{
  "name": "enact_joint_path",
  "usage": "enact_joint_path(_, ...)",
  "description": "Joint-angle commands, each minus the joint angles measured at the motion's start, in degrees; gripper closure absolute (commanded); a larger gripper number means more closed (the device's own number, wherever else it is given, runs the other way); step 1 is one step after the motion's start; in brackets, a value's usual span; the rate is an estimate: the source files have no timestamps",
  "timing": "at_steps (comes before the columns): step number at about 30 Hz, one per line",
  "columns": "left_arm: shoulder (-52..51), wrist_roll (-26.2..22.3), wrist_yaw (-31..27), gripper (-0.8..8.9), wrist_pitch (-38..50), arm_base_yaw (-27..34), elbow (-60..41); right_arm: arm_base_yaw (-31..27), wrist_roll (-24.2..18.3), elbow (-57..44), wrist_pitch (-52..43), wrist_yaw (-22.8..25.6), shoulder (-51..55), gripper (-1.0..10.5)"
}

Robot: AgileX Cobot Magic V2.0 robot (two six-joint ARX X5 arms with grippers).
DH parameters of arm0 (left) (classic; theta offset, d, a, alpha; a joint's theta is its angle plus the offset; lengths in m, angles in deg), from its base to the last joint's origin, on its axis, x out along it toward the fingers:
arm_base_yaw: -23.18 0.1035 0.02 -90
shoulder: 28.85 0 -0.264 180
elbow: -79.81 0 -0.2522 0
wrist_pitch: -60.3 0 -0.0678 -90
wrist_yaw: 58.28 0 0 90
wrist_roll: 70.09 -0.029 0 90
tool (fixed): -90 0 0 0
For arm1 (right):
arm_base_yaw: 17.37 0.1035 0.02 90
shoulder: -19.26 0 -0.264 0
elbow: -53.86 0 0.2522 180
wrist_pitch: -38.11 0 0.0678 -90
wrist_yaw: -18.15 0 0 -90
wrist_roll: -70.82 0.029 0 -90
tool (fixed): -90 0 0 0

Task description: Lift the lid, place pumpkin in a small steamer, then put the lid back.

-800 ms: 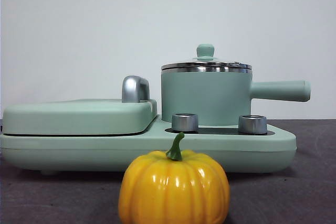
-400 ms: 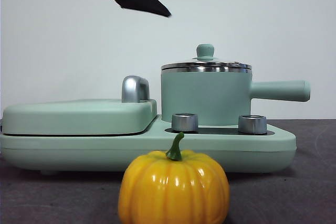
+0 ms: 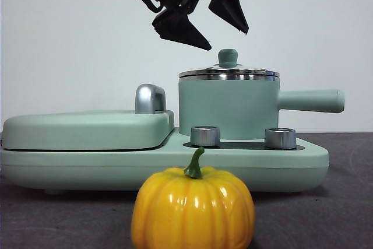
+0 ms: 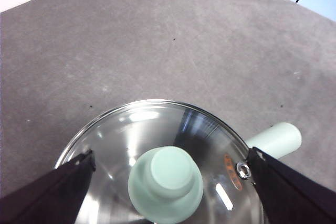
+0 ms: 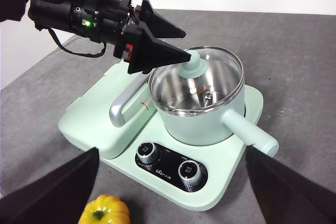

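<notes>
While the lid (image 3: 229, 73) sits flat on the small steamer (image 3: 228, 108), its mint-green knob (image 4: 166, 183) lies directly below the left gripper (image 3: 228, 40), between the two black jaws, which are spread wide and touch nothing. In the front view both jaw tips hang just above the knob, one on either side of it, and the left wrist view looks straight down through the glass with the knob centred between the jaws. The steamer's long straight handle (image 3: 310, 101) sticks out sideways, away from this gripper and past the jaw nearer to it. The steamer stands on a mint-green cooker base (image 3: 291, 164) with two steel dials (image 5: 169, 162) on its front panel. Beside the steamer, on the same base, lies a wide flat griddle cover (image 3: 87, 129) with a chrome handle (image 3: 150, 98); it is off to the side of the left gripper and lower than it. The pumpkin (image 3: 193, 207) rests on the grey table (image 3: 344, 208) in front of the base, well apart from the left gripper and far beneath it. The right gripper (image 5: 170, 190) hangs back from the cooker, high above the table, its jaws also spread wide and empty, with the pumpkin just beside one jaw in its wrist view.
</notes>
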Motion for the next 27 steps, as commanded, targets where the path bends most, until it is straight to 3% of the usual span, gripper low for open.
enact_joint_path(1,1.95,-1.90,-1.16,3.46,0.94,-0.85,1.62,0.15,-0.39,0.90,-0.37,-0.20,-0.26,5.0)
enact_joint_path(13,5.03,-4.81,-1.57,3.63,2.12,-1.42,1.62,0.15,-0.39,0.90,-0.39,-0.20,-0.26,5.0)
enact_joint_path(21,5.57,-4.92,-1.77,6.02,1.95,-1.84,1.62,0.15,-0.39,0.90,-0.39,-0.20,-0.26,5.0)
enact_joint_path(27,5.95,-4.87,-3.87,7.06,1.64,-1.86,1.62,0.15,-0.39,0.87,-0.37,-0.20,-0.26,5.0)
